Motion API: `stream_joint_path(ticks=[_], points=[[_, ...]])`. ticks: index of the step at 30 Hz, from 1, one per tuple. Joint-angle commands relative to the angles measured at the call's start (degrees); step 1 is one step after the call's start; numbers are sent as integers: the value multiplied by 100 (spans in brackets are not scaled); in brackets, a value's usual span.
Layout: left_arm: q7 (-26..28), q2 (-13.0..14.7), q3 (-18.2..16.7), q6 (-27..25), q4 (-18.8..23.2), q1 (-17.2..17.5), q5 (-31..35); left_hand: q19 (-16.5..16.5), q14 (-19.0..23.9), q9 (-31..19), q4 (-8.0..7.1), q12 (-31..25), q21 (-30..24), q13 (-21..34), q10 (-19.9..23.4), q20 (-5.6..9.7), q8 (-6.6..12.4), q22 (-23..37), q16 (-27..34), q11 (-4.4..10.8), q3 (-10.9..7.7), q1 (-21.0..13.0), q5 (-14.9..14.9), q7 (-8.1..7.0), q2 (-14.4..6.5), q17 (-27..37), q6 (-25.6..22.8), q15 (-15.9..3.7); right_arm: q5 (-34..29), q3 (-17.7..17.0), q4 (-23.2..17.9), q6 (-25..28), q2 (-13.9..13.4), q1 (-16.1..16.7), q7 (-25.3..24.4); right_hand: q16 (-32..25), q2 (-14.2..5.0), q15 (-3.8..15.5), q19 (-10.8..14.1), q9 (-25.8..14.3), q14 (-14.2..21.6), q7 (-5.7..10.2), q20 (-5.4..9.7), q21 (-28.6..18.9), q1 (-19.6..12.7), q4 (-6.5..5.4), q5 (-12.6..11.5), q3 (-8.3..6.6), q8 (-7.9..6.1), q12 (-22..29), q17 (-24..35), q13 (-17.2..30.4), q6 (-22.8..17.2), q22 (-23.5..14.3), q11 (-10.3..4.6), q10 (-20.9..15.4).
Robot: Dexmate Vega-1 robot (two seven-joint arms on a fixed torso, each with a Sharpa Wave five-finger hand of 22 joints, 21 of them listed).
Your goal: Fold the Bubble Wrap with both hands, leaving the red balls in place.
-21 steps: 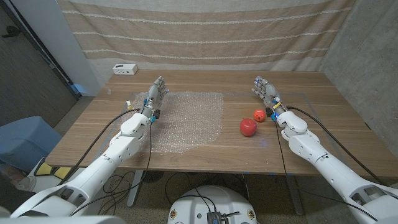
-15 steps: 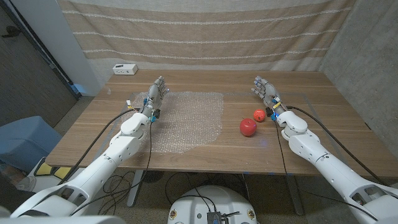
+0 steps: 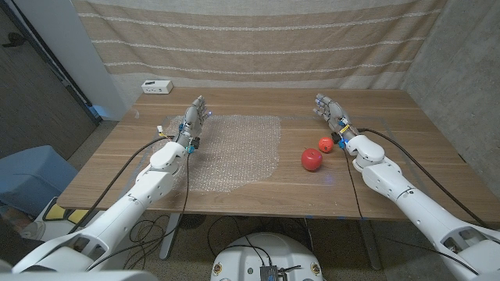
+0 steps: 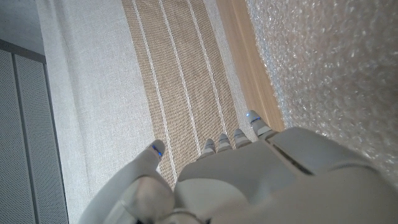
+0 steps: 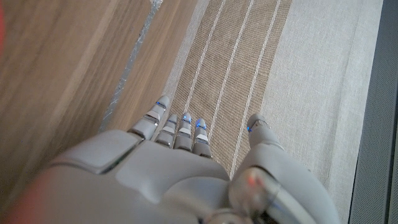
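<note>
Your left hand (image 3: 194, 117) has turned edge-on at the bubble wrap's (image 3: 234, 152) far-left corner, your right hand (image 3: 331, 113) drifted beyond the red balls (image 3: 312, 159), both released, sheet still flat, unfolded.

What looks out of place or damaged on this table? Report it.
Nothing stands out. The clear bubble wrap sheet lies flat and unfolded on the wooden table, and the large red ball and small red ball sit beside it.

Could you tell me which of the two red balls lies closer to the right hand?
The smaller red ball, lying near the right hand; the larger red ball sits nearer the bubble wrap.
</note>
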State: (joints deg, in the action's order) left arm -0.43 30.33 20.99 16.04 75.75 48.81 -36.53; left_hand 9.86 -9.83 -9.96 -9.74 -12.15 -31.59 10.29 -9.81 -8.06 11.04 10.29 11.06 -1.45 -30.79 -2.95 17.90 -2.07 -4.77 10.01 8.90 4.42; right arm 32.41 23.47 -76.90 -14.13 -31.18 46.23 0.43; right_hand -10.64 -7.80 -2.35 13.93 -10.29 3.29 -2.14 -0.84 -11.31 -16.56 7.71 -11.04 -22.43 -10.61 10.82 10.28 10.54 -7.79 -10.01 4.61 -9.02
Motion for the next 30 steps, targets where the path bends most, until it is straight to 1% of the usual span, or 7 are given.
stream_joint_path(ticks=[1, 2, 8, 9, 18, 22, 30], points=[[203, 185, -78, -237, 343, 192, 1, 55, 80, -16, 17, -45, 12, 26, 91, -230, -8, 37, 64, -39, 39, 20, -33, -75, -333, 21, -28, 141, -535, 251, -248, 365, -209, -211, -162, -28, 23, -42, -2, -6, 26, 73, -94, -3, -68, 32, -21, -52, -22, 33, 7, 23, -15, -10, -13, -35], [242, 202, -87, -252, 385, 219, 11, 49, 91, -17, 18, -47, 18, 28, 115, -234, -10, 40, 57, -152, 42, 22, -38, -85, -331, 22, -39, 141, -583, 279, -267, 393, -231, -233, -153, -27, 22, -55, -6, -6, 25, 77, -104, -2, -72, 34, -21, -53, -21, 33, 6, 23, -14, -11, -13, -35], [525, 364, -135, -373, 697, 411, 145, 7, 215, -18, 33, -65, 30, 35, 218, -318, -2, 46, 68, -131, 48, 18, -58, -91, -319, 24, -116, 210, -839, 430, -430, 611, -327, -351, -143, -26, 11, -71, -14, -6, 24, 98, -123, -1, -94, 42, -20, -63, -24, 34, 5, 22, -24, -11, -18, -39], [584, 389, -148, -391, 755, 450, 169, 5, 219, -18, 41, -58, 34, 36, 210, -323, -2, 47, 63, -201, 46, 12, -63, -90, -317, 24, -125, 205, -879, 455, -458, 650, -339, -371, -142, -26, 8, -69, -16, -6, 24, 100, -126, 0, -98, 42, -20, -65, -24, 34, 5, 22, -25, -11, -15, -40], [1071, 596, -309, -568, 1290, 849, 292, -19, 272, -15, 100, -57, 64, 42, 282, -344, -4, 51, 36, -217, 25, -44, -103, -102, -301, 19, -198, 226, -1095, 687, -491, 785, -326, -592, 98, -32, -13, -71, -15, -6, 42, 136, -132, -3, -133, 52, -16, -81, -32, 43, 3, 22, -54, -11, -9, -67], [1273, 670, -386, -654, 1501, 1029, 328, -39, 300, -14, 135, -61, 75, 44, 328, -357, -4, 52, 26, -60, 11, -81, -128, -88, -287, 15, -235, 237, -1153, 782, -430, 795, -287, -687, 227, -33, -31, -69, -11, -7, 44, 137, -122, -6, -153, 54, -13, -92, -32, 46, 4, 22, -58, -12, 2, -78], [1787, 899, -619, -911, 2046, 1499, 447, -116, 417, -13, 180, -76, 69, 45, 411, -372, 16, 53, 47, -94, -6, -130, -160, -75, -269, 12, -335, 265, -1505, 998, -431, 876, -269, -881, 271, -34, -47, -59, -6, -7, 47, 145, -110, -9, -184, 60, -6, -105, -35, 46, 4, 22, -75, -12, -12, -87]])
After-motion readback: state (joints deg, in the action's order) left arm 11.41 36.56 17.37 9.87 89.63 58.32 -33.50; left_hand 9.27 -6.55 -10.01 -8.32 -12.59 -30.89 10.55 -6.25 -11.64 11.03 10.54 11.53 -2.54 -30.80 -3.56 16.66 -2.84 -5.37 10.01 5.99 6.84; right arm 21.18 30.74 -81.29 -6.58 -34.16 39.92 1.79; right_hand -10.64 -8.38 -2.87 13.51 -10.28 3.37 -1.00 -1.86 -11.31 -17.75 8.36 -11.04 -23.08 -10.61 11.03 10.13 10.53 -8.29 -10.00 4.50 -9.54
